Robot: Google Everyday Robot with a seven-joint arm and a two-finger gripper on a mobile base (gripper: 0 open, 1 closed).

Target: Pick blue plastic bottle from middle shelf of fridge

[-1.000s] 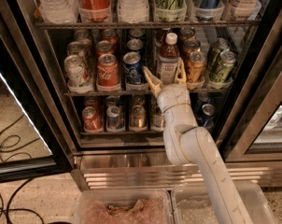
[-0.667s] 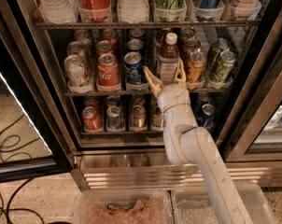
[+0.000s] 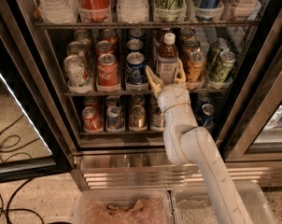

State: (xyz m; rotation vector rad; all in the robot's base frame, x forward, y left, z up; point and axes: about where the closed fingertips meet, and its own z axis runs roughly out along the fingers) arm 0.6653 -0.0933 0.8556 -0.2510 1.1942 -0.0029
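Gripper (image 3: 165,76) is hovering at the middle shelf's (image 3: 108,93) front edge inside the fridge (image 3: 31,73), fingers spread wide — the upright blue plastic bottle (image 3: 167,59) is standing straight ahead between them, right of centre, not yet pinched.
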